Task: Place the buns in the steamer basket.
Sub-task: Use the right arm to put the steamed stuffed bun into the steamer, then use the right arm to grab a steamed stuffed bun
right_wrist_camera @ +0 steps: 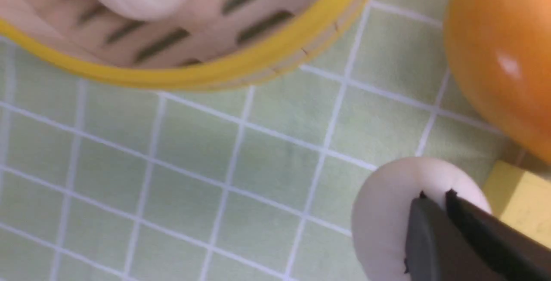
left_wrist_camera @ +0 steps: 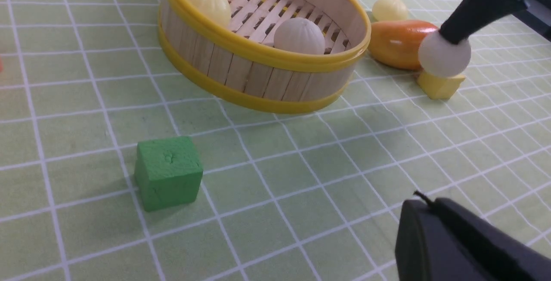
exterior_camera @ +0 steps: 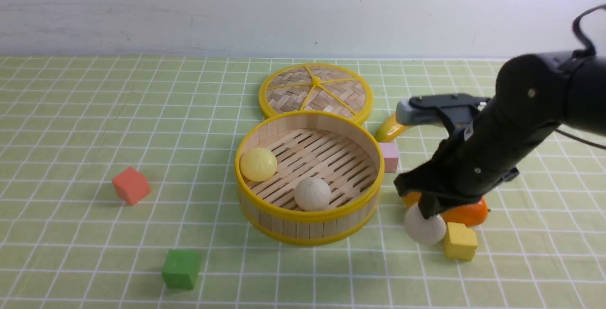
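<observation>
The steamer basket (exterior_camera: 310,224) stands mid-table and holds one pale yellow bun (exterior_camera: 258,163) and one off-white bun (exterior_camera: 312,193). My right gripper (exterior_camera: 428,212) is to its right, shut on the top of a second off-white bun (exterior_camera: 423,230), low over the cloth beside a yellow cube (exterior_camera: 460,241). In the right wrist view the jaws pinch this bun (right_wrist_camera: 387,212) with only a thin gap. The fourth bun (left_wrist_camera: 389,9), pale yellow, lies behind the mango (left_wrist_camera: 398,42); my arm hides it in the front view. My left gripper (left_wrist_camera: 424,201) is shut and empty, above bare cloth.
The flat woven lid (exterior_camera: 316,90) lies behind the basket. A banana (exterior_camera: 390,129) and a pink cube (exterior_camera: 389,156) are at the basket's right. The mango (exterior_camera: 466,213) is under my right arm. A red cube (exterior_camera: 131,185) and a green cube (exterior_camera: 181,268) sit to the left.
</observation>
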`<state>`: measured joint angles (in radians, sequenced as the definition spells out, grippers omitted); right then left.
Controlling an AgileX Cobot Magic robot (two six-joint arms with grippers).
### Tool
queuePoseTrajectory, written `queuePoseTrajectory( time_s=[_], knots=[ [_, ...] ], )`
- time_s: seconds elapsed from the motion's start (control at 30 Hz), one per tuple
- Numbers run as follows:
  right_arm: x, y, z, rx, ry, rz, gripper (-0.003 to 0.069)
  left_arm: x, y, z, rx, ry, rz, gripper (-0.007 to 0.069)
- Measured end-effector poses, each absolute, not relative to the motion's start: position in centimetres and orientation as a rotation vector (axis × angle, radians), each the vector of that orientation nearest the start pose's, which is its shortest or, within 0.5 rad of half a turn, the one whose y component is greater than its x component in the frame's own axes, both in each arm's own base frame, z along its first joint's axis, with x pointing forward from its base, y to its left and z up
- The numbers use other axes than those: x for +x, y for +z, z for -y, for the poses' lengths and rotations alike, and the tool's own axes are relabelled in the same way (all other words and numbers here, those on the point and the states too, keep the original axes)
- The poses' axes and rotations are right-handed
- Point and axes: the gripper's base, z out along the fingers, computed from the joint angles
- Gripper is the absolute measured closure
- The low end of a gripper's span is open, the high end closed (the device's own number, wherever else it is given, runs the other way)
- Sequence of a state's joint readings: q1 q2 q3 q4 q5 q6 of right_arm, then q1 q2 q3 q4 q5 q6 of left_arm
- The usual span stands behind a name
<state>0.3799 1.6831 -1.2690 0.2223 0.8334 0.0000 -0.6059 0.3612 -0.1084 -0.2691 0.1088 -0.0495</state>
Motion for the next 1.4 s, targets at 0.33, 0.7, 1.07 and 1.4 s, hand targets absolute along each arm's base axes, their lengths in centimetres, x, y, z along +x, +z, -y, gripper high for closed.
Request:
queuePoseTrajectory(
  time_s=[0.33, 0.7, 1.07, 1.4],
  knots=[
    [36.8, 28.2, -16.8, -0.341, 0.509, -2.473, 0.0650, 7.1, 21.5, 5.2, 0.293, -0.666, -1.872, 0.0606],
    [41.4, 21.5, -18.4, -0.302, 0.482, -2.529, 0.0567, 7.1, 21.5, 5.2, 0.293, -0.666, -1.872, 0.0603],
    [40.2, 25.6, -17.4, -0.365, 0.432, -2.469, 0.0206, 7.1, 21.5, 5.2, 0.293, -0.666, -1.872, 0.0591],
    [41.6, 25.8, -7.6, -0.054, 0.145, -2.635, 0.0310, 7.1, 21.5, 5.2, 0.293, -0.666, -1.872, 0.0587]
  ],
)
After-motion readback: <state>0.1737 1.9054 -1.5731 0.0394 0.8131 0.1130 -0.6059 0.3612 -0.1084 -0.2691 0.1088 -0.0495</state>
